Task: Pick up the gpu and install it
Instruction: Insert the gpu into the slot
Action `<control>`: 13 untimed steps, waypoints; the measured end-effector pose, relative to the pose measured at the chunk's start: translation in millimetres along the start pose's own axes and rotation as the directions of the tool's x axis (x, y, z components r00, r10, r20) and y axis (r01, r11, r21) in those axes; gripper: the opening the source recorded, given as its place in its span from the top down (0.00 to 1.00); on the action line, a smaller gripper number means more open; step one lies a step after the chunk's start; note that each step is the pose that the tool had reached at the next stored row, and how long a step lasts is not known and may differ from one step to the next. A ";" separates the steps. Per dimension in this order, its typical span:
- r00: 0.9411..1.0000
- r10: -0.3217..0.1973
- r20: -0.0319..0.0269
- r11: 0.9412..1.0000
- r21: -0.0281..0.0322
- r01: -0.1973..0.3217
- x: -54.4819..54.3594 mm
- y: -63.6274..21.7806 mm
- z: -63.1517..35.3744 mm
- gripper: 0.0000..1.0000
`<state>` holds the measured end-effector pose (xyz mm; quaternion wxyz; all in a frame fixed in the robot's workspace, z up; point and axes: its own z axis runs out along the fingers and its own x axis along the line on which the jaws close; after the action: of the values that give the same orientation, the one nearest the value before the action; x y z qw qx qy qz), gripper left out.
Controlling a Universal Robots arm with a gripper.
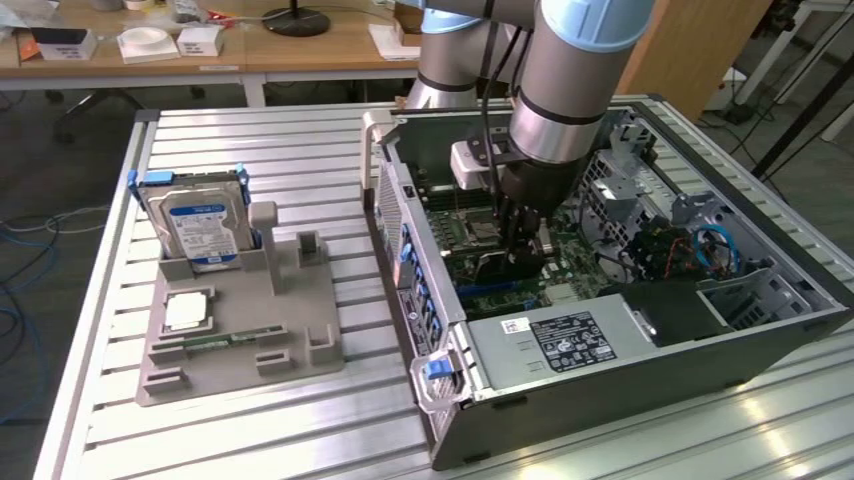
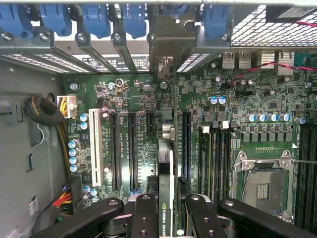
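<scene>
The gripper (image 2: 168,218) pinches the gpu (image 2: 166,173) edge-on over the motherboard (image 2: 247,114) slots by the slotted edge of the case (image 1: 395,215); it looks light, stiff, fragile, best held by its top edge.

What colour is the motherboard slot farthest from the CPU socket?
It's a white slot beside black slots; clearest in the wrist view.

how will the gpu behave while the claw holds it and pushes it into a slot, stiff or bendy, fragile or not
Probably stiff: the gpu stands straight, edge-on, in the claw without sagging. Likely light for its length, since it looks thin. Probably fragile: a skewed push against the motherboard slots could harm its edge.
</scene>
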<state>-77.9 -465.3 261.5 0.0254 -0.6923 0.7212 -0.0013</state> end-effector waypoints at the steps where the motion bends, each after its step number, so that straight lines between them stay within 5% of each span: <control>1: 1.000 0.000 0.000 1.000 0.000 0.000 0.0 0.0 0.1 0.74; 13: 1.000 0.000 0.001 1.000 0.000 0.000 0.1 0.1 4.5 0.74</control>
<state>-77.9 -465.3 257.0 0.0257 -0.6923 0.7212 -0.0009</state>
